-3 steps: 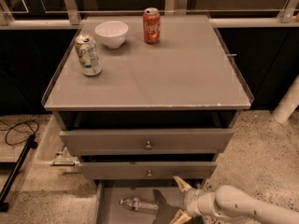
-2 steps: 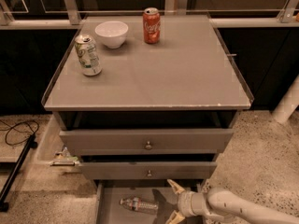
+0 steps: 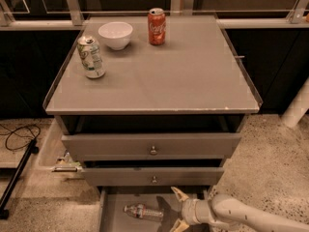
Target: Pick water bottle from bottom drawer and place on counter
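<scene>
A small clear crinkled plastic water bottle [image 3: 142,211] with a reddish-white label band, its writing unreadable, lies on its side on the grey floor of the open bottom drawer [image 3: 112,220]. Just right of it, the robot's white gripper [image 3: 174,209] points at the bottle with its 2 fingers spread, holding nothing. On the grey square worktop [image 3: 183,76] stand 1 red soda can [image 3: 156,26] with white script, 1 green-white can [image 3: 91,57] and 1 white bowl [image 3: 116,35].

Counter [image 3: 193,81]: holds bowl [image 3: 115,35]
Red can [image 3: 156,26]: right of bowl
Green-white can [image 3: 91,57]: front-left of bowl
Gripper [image 3: 177,210]: spread wide, over bottom drawer [image 3: 113,217]
</scene>
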Controlling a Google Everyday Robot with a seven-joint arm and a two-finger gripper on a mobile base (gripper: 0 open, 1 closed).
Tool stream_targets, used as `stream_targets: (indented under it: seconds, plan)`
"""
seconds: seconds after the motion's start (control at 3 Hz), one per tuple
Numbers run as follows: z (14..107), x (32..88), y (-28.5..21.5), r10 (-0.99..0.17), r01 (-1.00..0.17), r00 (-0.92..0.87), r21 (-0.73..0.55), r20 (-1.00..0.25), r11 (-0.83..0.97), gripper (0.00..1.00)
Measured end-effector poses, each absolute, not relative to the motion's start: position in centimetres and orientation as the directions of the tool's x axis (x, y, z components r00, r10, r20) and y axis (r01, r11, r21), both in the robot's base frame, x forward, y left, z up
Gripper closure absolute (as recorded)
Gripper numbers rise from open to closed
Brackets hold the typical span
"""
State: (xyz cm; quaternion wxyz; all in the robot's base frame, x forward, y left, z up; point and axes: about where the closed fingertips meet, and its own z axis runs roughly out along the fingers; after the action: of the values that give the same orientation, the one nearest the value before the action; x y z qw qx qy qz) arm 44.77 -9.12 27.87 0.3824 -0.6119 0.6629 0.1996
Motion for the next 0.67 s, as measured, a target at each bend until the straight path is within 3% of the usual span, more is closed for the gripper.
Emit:
stream_targets:
  seconds: [0.67]
  plan:
    - [20.1,44.9,-4.0,-0.658,-0.985,0.007,-0.118,-0.753,0.124,0.00]
